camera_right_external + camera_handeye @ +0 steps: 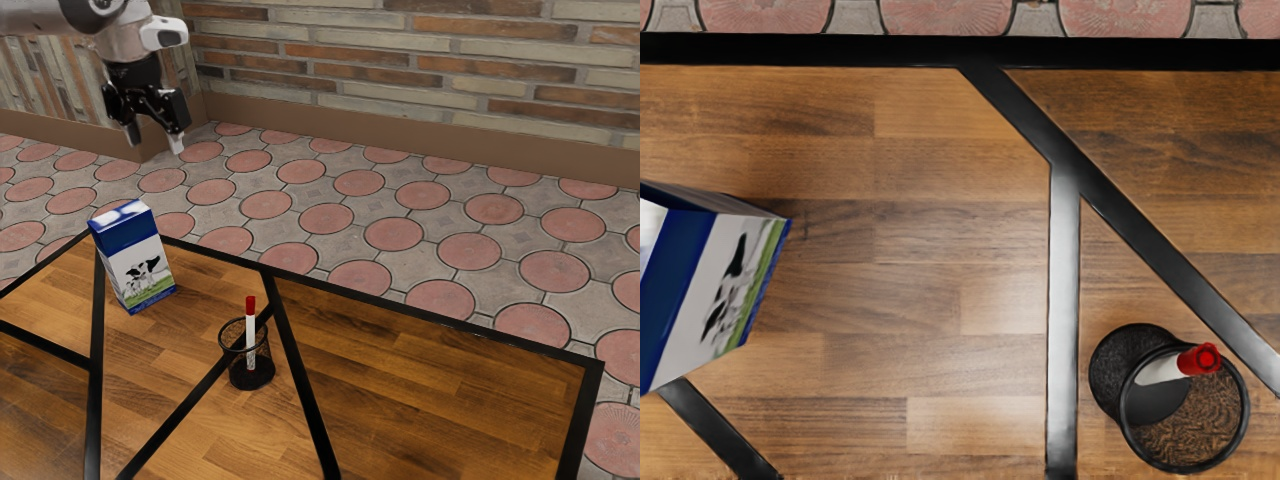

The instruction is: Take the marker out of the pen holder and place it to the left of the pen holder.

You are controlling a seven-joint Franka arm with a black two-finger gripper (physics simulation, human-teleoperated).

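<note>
A wall of long, narrow bricks in cream, grey and rust [400, 62] runs behind the scene, with a brown baseboard [420, 137] along its foot. Below it we have a floor of grey paving with round pink tiles [326, 218], and in front a wooden table [430, 390] edged and crossed by black strips.

Our marker [250, 338] is in the pen holder, white-bodied, standing nearly upright with its red cap uppermost, well above the rim. We cannot tell whether it touches that rim. The pen holder [239, 367] is a round black mesh cup, standing on the table. In the wrist view we see its base on bare wood, in the wedge between two black strips that meet, and just beside one of them.

Farther out, toward the exterior view's left and well apart from the cup, a carton [126, 262] stands upright on the table. It is blue and white, with a black-and-white cow over a green band low on its side.

Our gripper [155, 141] hangs at the exterior view's upper left, well apart from the marker, the cup and the carton. Its two fingers point downward and stand spread, released, with a clear gap between them. Above it we see the pale grey arm [118, 38].
</note>
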